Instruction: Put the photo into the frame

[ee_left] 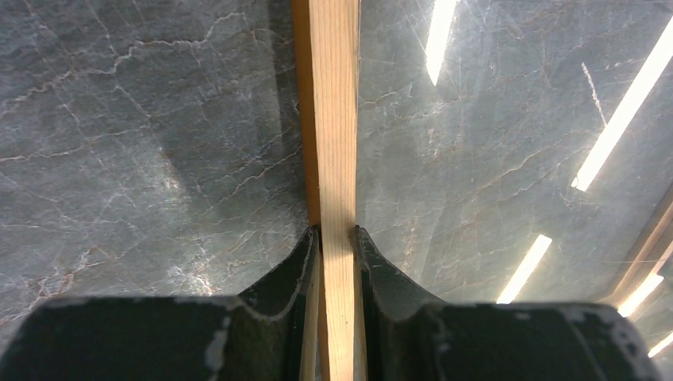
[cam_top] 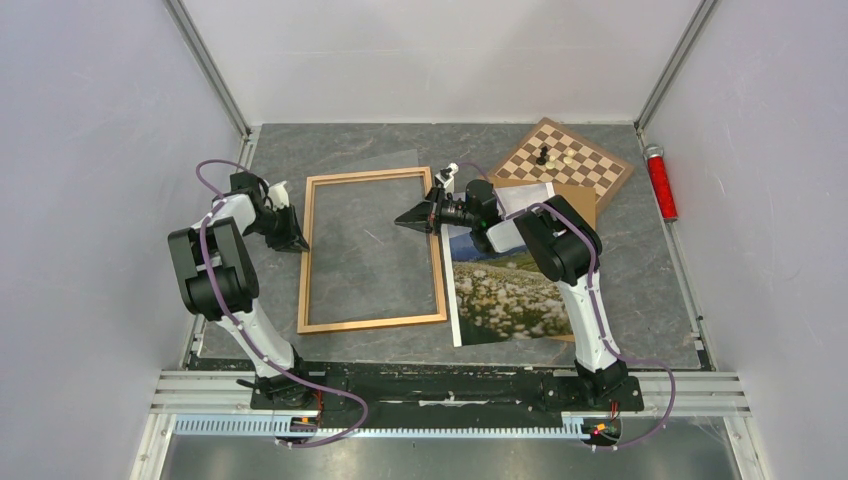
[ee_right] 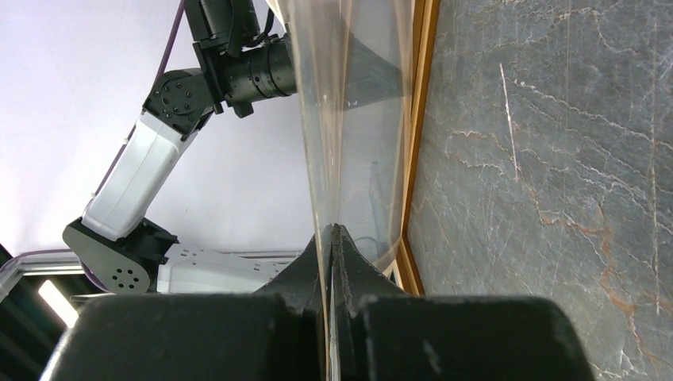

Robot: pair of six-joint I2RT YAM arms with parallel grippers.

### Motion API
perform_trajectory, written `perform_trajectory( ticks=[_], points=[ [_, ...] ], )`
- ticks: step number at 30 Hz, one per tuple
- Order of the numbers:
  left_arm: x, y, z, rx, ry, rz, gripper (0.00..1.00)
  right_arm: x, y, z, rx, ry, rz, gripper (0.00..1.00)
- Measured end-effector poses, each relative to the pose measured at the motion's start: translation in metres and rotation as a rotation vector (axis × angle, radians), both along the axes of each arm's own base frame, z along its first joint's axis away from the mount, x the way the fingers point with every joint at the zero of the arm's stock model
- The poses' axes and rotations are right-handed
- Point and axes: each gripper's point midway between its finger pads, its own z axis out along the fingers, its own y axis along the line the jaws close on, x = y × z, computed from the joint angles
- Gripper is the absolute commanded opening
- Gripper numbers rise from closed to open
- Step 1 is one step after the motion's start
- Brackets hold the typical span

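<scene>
- The photo (cam_top: 510, 295) is not yet in the frame (cam_top: 370, 323). It lies face up on the surface (cam_top: 640, 280), just right of the frame, with its far end hidden under the right arm (cam_top: 560, 245).
- The frame lies flat left of centre. Only grey surface is seen through its opening, so nothing has been loaded.
- The left tool (ee_left: 337, 234) is clamped on the frame's left rail, one finger pressed against each side of the wood. The frame is judged to be steadied by this grip.
- The right tool (ee_right: 332, 234) is closed tight on the edge of a clear sheet (ee_right: 349, 103). The sheet is held tilted up over the opening, close to the right rail.
- It cannot be told whether the sheet is meant to come out or go in.
- What is left, as judged: the sheet must be dealt with and a tool freed. The photo must then be picked up, carried over the right rail and laid squarely in the opening. Most of the task is therefore ahead.
- A brown board (cam_top: 572, 195) lies under the photo's far end and is likely needed afterwards.
- A chessboard (cam_top: 580, 165) with a few pieces (cam_top: 543, 155) sits at the far right, touching or overlapping the board.
- A red cylinder (cam_top: 660, 183) lies by the right wall, well clear.
- The photo is covered by the right arm, and both tools are occupied. The raised sheet stands between photo and opening.
</scene>
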Motion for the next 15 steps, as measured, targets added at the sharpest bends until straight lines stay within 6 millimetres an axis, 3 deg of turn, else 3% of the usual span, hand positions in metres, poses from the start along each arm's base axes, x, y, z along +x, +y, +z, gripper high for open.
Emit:
perform_trajectory(
  ticks=[15],
  points=[
    [0.000, 0.000, 0.000, 0.004, -0.009, 0.000, 0.11, 0.004, -0.007, -0.023, -0.073, 0.010, -0.007, 0.00]
  ],
)
